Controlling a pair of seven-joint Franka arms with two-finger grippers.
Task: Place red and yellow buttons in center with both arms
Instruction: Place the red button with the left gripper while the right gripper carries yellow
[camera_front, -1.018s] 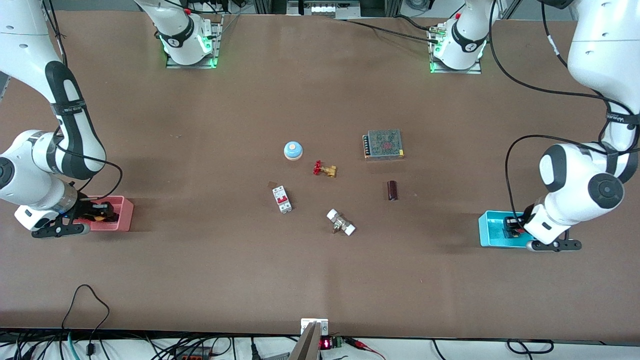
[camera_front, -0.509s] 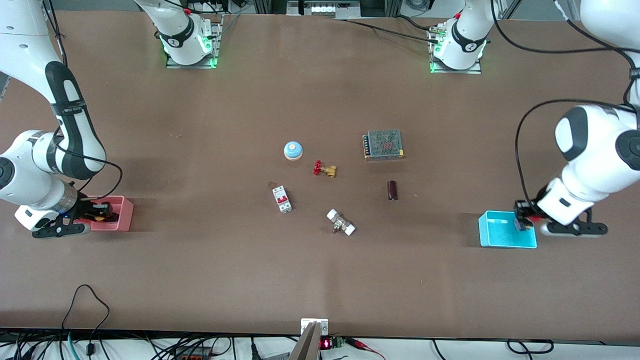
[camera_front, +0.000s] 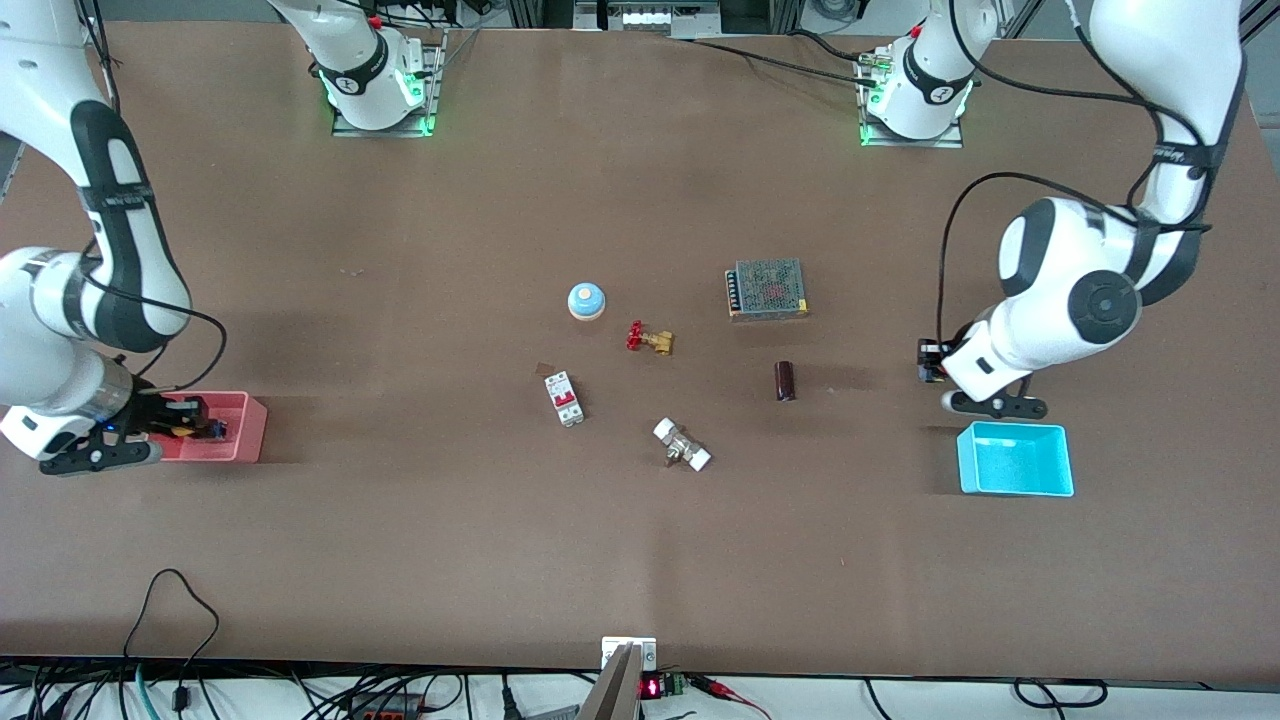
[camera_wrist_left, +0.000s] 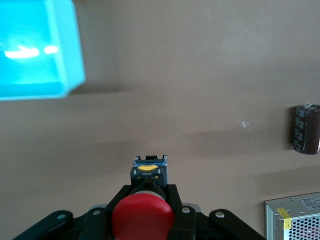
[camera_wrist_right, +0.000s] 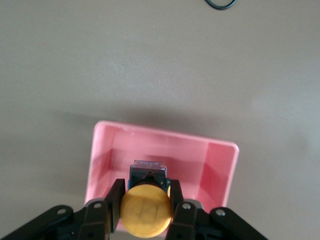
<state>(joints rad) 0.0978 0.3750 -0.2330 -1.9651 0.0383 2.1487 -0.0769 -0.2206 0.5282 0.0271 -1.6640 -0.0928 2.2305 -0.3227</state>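
Note:
My left gripper (camera_front: 931, 363) is shut on the red button (camera_wrist_left: 143, 217) and holds it in the air over bare brown tabletop (camera_front: 860, 430), between the cyan tray (camera_front: 1015, 462) and a dark cylinder. In the left wrist view the fingers (camera_wrist_left: 173, 197) clamp the button. My right gripper (camera_front: 188, 420) is shut on the yellow button (camera_wrist_right: 146, 210) and holds it just over the pink tray (camera_front: 247, 430) at the right arm's end. The pink tray (camera_wrist_right: 212, 165) under the button holds nothing else that shows.
Around the table's middle lie a blue-and-white domed button (camera_front: 586, 300), a red-handled brass valve (camera_front: 649, 339), a circuit breaker (camera_front: 564, 397), a white-ended fitting (camera_front: 682, 445), a dark cylinder (camera_front: 785, 381) and a mesh-topped power supply (camera_front: 767, 288). The cyan tray (camera_wrist_left: 35, 50) shows nothing inside.
My left gripper has lifted the red button out of the cyan tray and carried it toward the table's middle. My right gripper has risen slightly with the yellow button over the pink tray.

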